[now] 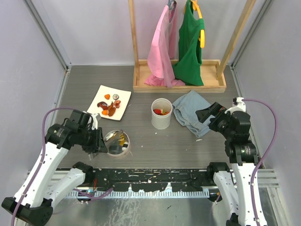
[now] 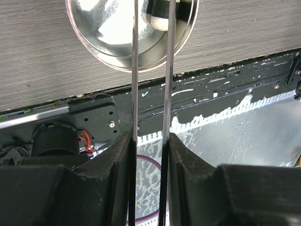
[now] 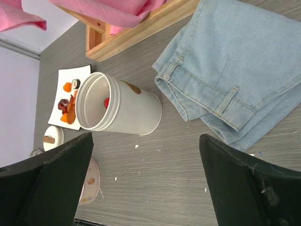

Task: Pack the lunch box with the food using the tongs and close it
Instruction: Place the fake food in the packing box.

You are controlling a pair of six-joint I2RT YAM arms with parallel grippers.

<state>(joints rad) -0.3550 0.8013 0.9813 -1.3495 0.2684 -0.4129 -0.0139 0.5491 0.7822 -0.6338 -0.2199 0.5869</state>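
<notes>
Between the black fingers of my left gripper (image 2: 149, 139) run the two thin metal arms of the tongs (image 2: 134, 70), and the gripper is shut on them. The tongs reach over a shiny round metal dish (image 2: 117, 42) near the table's front edge (image 1: 117, 142). In the top view the left gripper (image 1: 100, 143) sits just left of that dish. The food (image 1: 110, 106), orange, red and dark pieces, lies on a white plate (image 1: 101, 92). The lunch box (image 1: 161, 117), a white upright cylinder, stands open with red and orange pieces (image 1: 161, 111) inside. My right gripper (image 1: 205, 114) hangs open and holds nothing.
Folded blue jeans (image 1: 190, 113) lie right of the lunch box, under the right gripper. A wooden rack (image 1: 178, 82) with a pink and a green garment stands at the back. A black rail (image 1: 155, 186) runs along the near edge. Walls close in on both sides.
</notes>
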